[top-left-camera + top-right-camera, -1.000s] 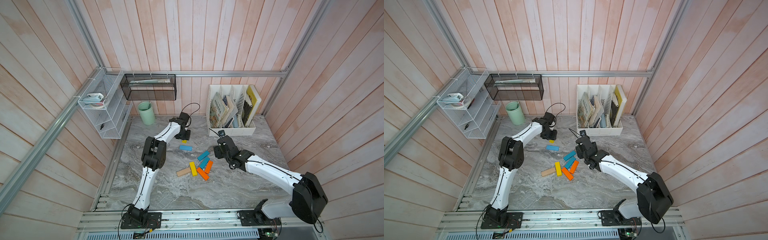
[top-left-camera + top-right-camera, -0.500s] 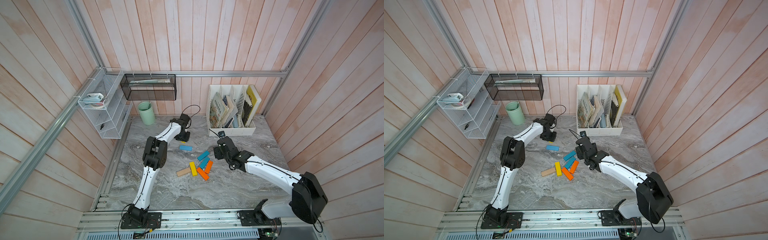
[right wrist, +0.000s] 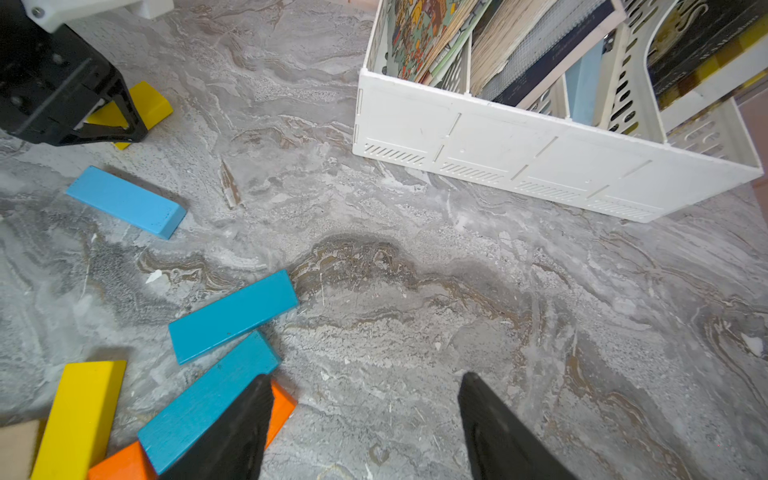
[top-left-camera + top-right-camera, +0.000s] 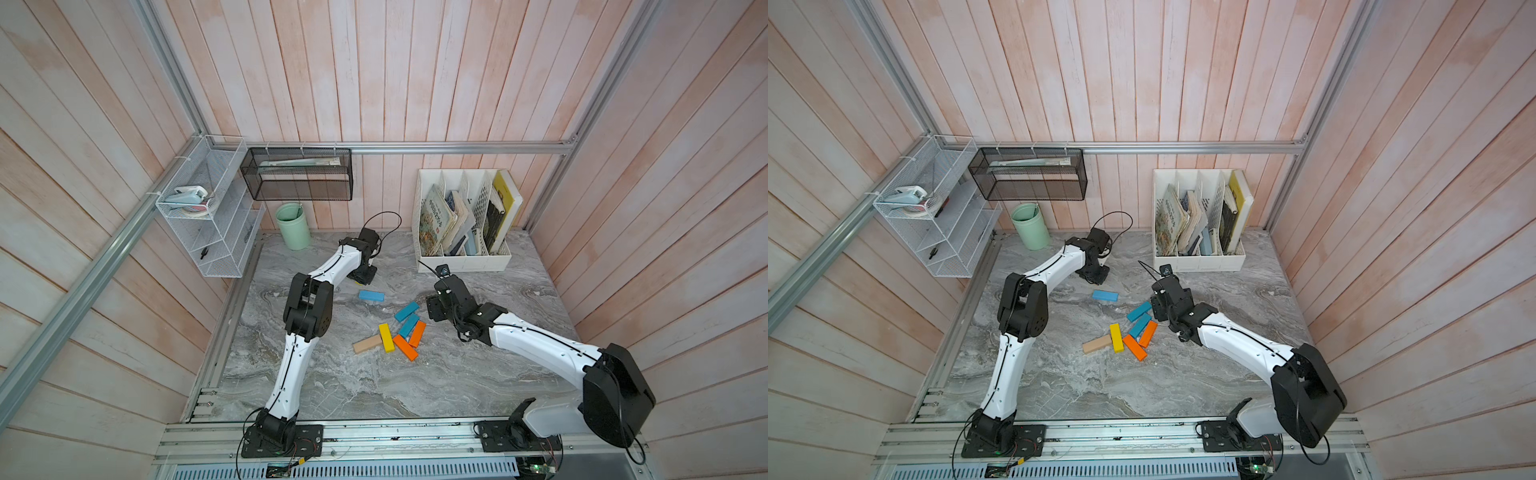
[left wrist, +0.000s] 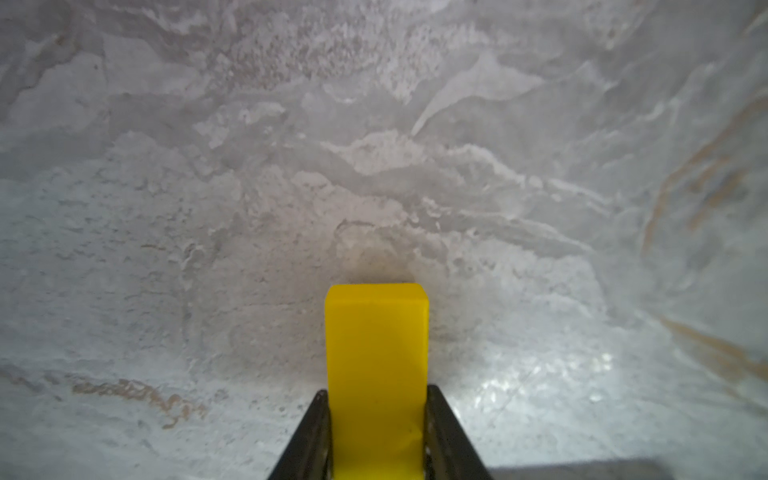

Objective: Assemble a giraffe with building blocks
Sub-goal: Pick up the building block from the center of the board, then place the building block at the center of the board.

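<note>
My left gripper is shut on a short yellow block, low over the marble table toward the back; the right wrist view shows the same gripper and block. The other building blocks lie loose mid-table: a light blue one alone, then two teal, two orange, a longer yellow and a tan one in a cluster. No giraffe figure shows. My right gripper is open and holds nothing, just right of the cluster, one finger over an orange block.
A white file rack with books stands at the back right. A green cup stands at the back left, under a black mesh basket. A white wire shelf hangs on the left wall.
The left gripper's jaws have closed on the short yellow block. The right arm and the loose blocks have not moved.
</note>
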`<state>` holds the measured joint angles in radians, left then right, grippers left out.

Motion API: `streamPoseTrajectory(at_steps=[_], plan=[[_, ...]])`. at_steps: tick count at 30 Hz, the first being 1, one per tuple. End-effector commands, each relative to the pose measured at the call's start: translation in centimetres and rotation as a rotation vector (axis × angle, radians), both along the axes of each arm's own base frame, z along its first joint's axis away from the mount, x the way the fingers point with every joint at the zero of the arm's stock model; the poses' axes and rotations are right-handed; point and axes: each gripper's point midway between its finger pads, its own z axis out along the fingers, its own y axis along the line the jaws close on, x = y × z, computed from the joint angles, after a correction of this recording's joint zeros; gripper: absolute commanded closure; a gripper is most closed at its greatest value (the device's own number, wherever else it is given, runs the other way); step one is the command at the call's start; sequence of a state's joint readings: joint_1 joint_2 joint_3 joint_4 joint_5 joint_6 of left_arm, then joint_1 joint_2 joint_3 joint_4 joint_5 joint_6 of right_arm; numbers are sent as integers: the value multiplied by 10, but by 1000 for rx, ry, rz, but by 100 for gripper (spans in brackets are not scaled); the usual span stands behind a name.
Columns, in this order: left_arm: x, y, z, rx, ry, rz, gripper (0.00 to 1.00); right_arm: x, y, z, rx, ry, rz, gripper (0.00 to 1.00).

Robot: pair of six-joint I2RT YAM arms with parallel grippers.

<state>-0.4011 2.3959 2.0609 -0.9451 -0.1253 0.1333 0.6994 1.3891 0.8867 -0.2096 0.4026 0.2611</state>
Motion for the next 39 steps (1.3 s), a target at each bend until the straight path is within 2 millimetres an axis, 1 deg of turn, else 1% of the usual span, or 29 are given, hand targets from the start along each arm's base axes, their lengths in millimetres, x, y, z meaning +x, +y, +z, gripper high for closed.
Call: streamPoseTrajectory(at_steps=[1,4,7,8,11,12,14,16,18,21,23,26,30,35,39], plan=[[-3,-10,38,-11,-76,-238,97,-6,-1,-6,0,23,7,27],[-10,-10,46,3,-129,-358,97,-7,-2,-6,-1,21,9,27],[-24,-12,51,21,-171,-527,99,-8,0,-7,7,24,15,27],[-27,-12,55,28,-196,-579,100,-8,1,-7,10,26,19,27],[-39,-20,66,-34,-214,-759,100,-9,4,-9,15,40,32,27],[-41,-21,69,-62,-205,-801,100,-9,6,-9,15,43,38,27],[-38,-15,78,-119,-177,-863,100,-11,7,-11,14,51,48,27],[-33,-15,86,-186,-177,-906,100,-13,10,-14,15,59,62,27],[-26,-10,79,-147,-160,-941,100,-15,11,-17,9,72,78,27],[-15,3,59,-53,-106,-964,100,-18,13,-21,-8,97,99,27],[-15,8,48,-21,-57,-981,100,-18,14,-23,-14,105,108,27],[-21,9,39,-24,-12,-1016,100,-17,17,-24,-9,105,114,27],[-21,15,31,28,21,-1015,100,-14,24,-29,-3,122,128,27],[-22,13,29,9,27,-1023,100,-13,30,-40,7,146,135,27],[-24,14,22,10,43,-1040,100,-13,32,-44,3,154,139,27]])
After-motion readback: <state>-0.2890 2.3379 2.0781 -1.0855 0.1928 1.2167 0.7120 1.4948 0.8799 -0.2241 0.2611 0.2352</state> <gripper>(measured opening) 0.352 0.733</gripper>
